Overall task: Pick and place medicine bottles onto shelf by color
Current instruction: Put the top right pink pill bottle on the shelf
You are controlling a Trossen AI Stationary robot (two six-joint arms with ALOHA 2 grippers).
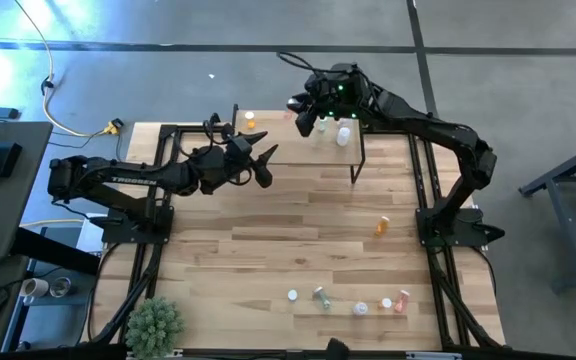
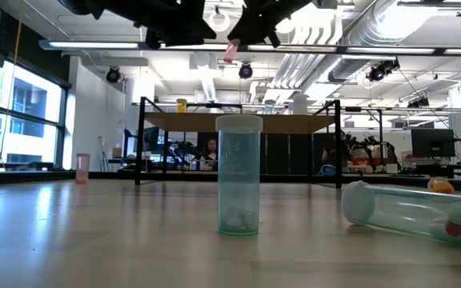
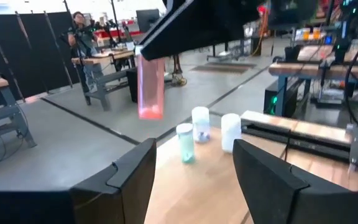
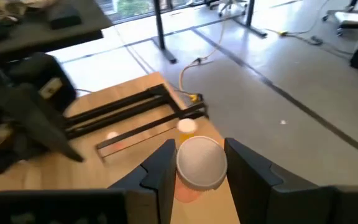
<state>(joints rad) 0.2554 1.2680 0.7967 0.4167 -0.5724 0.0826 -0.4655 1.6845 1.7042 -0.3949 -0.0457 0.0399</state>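
The shelf (image 1: 298, 150) stands at the table's far side. On it stand an orange bottle (image 1: 250, 120), a green one (image 3: 185, 142), a clear one (image 3: 201, 123) and a white one (image 3: 230, 132). My right gripper (image 1: 303, 118) hangs over the shelf's far edge, shut on a pink bottle (image 3: 150, 87). My left gripper (image 1: 268, 165) is open and holds nothing. It hovers at shelf height by the shelf's near left part, pointing toward the row of bottles. My right gripper pinches the pink bottle between its two fingers at the upper end, by the white cap (image 4: 199, 162). The fingers come from the table's right, slanting a little downward. The bottle hangs upright below them, its body (image 3: 150, 93) clear of the shelf.
An orange bottle (image 1: 381, 226) lies mid-table on the right. Several more bottles sit near the front edge: one upright green (image 2: 238, 186), one lying (image 2: 414, 212), one pink (image 1: 401, 300). A green plant (image 1: 155, 322) stands at the near left corner.
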